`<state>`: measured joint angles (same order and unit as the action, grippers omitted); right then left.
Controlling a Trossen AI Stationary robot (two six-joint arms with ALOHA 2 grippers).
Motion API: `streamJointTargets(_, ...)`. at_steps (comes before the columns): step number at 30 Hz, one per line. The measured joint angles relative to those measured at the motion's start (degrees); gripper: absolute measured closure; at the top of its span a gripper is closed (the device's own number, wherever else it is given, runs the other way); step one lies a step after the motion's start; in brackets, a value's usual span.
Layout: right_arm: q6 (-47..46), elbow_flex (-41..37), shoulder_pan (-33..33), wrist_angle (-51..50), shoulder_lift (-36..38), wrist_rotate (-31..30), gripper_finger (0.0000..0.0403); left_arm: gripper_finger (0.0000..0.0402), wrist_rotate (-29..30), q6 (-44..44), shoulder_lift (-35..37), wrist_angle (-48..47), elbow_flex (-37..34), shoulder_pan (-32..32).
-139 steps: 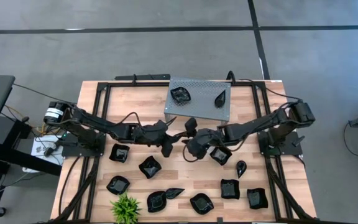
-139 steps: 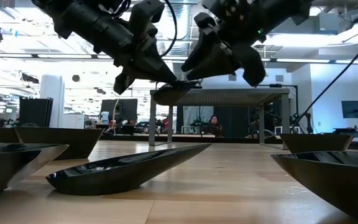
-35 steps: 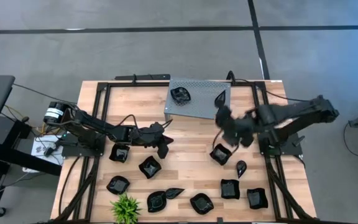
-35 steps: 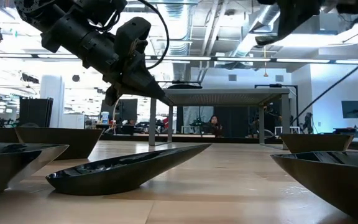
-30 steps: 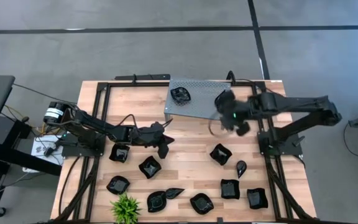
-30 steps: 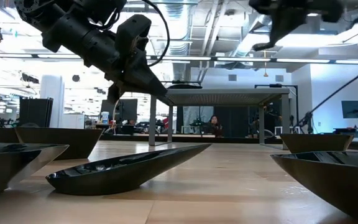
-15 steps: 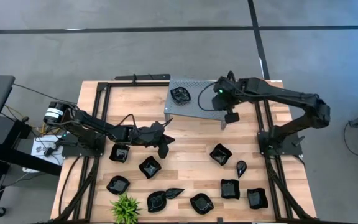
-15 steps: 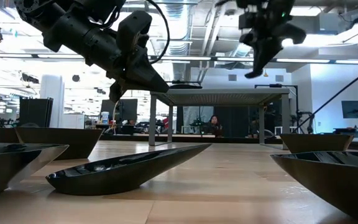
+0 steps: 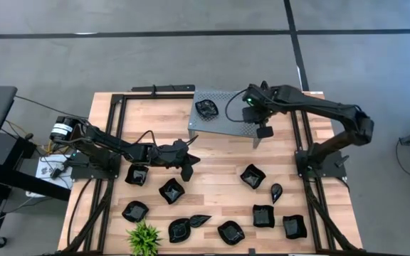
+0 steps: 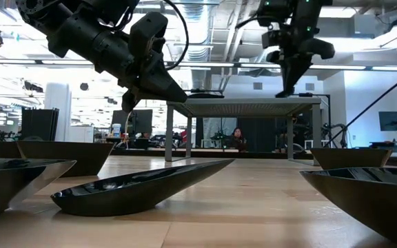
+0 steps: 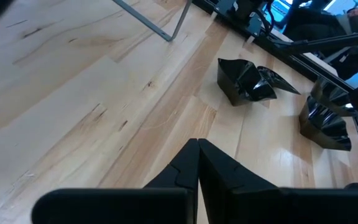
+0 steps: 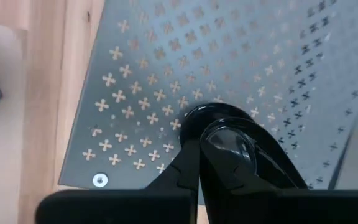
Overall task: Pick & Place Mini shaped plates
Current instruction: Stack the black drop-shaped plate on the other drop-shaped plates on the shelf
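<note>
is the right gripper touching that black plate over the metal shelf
Not touching. In the right wrist view, the right gripper has its fingers closed above the glossy plate, over the grey perforated shelf. Whether the plate rests on the shelf cannot be told.

no readable text, labels, brand names, numbers or signs in any view

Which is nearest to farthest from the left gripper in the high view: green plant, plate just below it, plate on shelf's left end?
From the left gripper:
1. Plate just below it, on the table.
2. Plate on the shelf's left end, up on the grey shelf.
3. Green plant, at the table's near edge.
</note>
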<state>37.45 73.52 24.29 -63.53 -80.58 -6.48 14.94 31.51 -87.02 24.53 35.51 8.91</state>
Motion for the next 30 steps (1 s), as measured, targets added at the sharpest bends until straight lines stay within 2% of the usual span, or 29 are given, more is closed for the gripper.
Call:
streamJointTargets(5,0.0,0.02,1.05,0.84,1.25,5.37,0.0403,0.0393,0.0,0.42,0.0,0.24,0.0,0.01)
streamJointTargets(10,-0.02,0.02,1.7,0.58,-0.11,6.49,0.0403,0.0393,0.0,0.76,0.0,0.74,0.0,0.02)
streamJointTargets(16,-1.56,0.02,1.75,0.77,-0.82,6.2,0.0393,0.0393,0.0,0.89,0.0,1.59,0.0,0.02)
streamJointTargets(23,-3.06,0.02,1.88,0.05,-0.8,1.87,0.0365,0.0393,0.0,0.89,0.0,2.16,0.0,0.02)
streamJointTargets(30,-6.27,1.85,0.35,-1.78,-0.8,1.7,0.034,0.0393,0.0,0.88,0.0,2.56,0.0,0.02)
